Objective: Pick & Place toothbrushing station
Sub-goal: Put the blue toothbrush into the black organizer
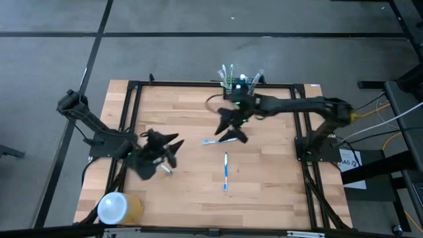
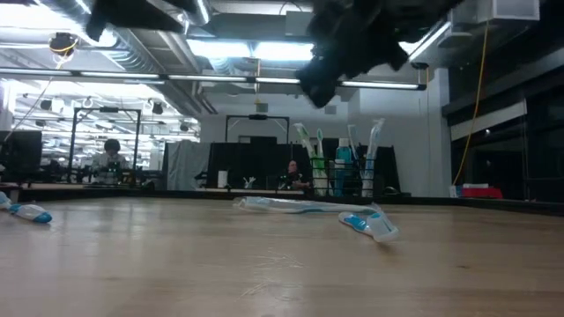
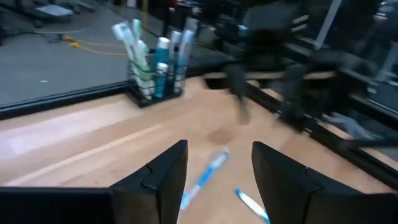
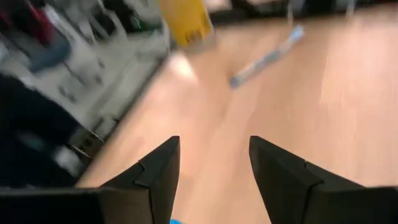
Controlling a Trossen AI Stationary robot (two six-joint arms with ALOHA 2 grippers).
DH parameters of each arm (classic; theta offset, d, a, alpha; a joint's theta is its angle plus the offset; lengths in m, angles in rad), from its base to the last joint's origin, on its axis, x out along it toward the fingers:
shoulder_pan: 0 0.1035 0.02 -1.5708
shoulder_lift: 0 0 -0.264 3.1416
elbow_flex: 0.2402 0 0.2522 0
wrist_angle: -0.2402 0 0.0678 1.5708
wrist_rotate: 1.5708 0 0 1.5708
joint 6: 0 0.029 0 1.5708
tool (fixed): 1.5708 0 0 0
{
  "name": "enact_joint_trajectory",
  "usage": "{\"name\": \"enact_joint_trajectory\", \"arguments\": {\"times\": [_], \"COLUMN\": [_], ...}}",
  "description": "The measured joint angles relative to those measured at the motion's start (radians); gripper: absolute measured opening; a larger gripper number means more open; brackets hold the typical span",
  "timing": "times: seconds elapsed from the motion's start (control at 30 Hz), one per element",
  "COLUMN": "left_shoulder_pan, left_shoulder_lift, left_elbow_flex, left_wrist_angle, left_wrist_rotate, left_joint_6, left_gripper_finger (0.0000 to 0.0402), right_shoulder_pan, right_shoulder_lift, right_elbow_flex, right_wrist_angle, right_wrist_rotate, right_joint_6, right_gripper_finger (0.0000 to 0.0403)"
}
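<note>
The station (image 1: 238, 84), a small black rack, stands upright at the far edge of the wooden table (image 1: 264, 192), near the middle of that edge. Toothbrushes and a blue tube stand in its slots.

Right gripper (image 1: 231, 125) hangs above the table, just in front of the station and apart from it. Its fingers stand apart with bare table between them in the right wrist view; nothing is held. A toothbrush (image 1: 219, 140) lies on the table just beside this gripper, on the near side.

Left gripper (image 1: 166, 149) is over the left-centre part of the table, well apart from the station. Its fingers are spread and hold nothing; the left wrist view shows table and a blue-and-white toothbrush between and beyond them. A toothbrush lies just beside this gripper.

A third toothbrush (image 1: 225, 170), blue and white, lies on its own near the table's centre, roughly pointing from near edge to far edge.

A yellow cylinder (image 1: 120, 207) with a white top lies at the near left corner, well apart from everything else.

Low view: both arms are seen only as dark shapes overhead; the station (image 2: 344, 172) stands at the back with two toothbrushes lying before it
</note>
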Motion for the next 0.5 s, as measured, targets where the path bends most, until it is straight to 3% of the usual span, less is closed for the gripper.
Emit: {"name": "enact_joint_trajectory", "arguments": {"times": [0.23, 0.37, 0.5], "left_shoulder_pan": [-0.168, -0.204, -0.214], "left_shoulder_lift": [-0.024, -0.019, -0.019], "left_elbow_flex": [0.000, 0.000, 0.000], "left_wrist_angle": [-0.046, -0.044, -0.042], "left_wrist_rotate": [-0.011, -0.020, -0.017], "left_joint_6": [-0.045, -0.021, 0.015], "left_gripper_finger": [0.0175, 0.0175, 0.0168], "right_shoulder_pan": [0.055, 0.075, 0.092], "right_shoulder_lift": [0.225, 0.317, 0.406], "right_elbow_flex": [0.256, 0.305, 0.334], "right_wrist_angle": [-0.213, -0.213, -0.215], "right_wrist_rotate": [0.220, 0.324, 0.360], "right_joint_6": [-0.227, -0.253, -0.231], "right_gripper_finger": [0.0195, 0.0195, 0.0195]}}
